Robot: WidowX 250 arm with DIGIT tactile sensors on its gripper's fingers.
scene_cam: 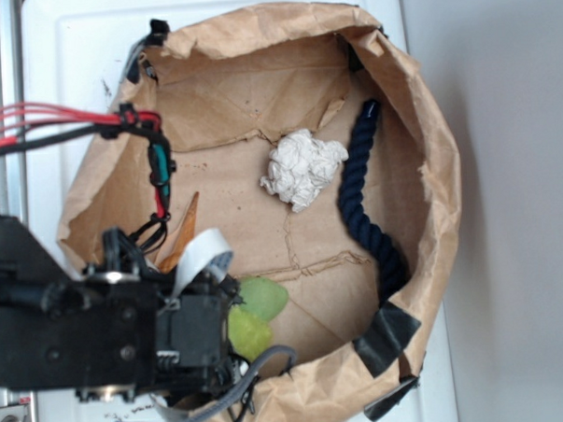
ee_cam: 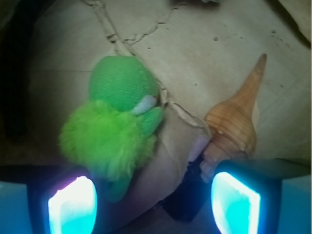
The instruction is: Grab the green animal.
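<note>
The green animal [ee_cam: 113,127] lay on the paper floor, just beside the seashell [ee_cam: 235,126]. The gripper [ee_cam: 153,204] hovered open above it, off toward the shell; the approach seemingly needed shifting over the toy before descending.

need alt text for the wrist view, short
A fuzzy lime-green animal with a smoother green flap lies on creased brown paper, just above the gripper's left fingertip, with the open jaws at the bottom edge. An orange spiral seashell lies to the right, its point aimed up and away.
</note>
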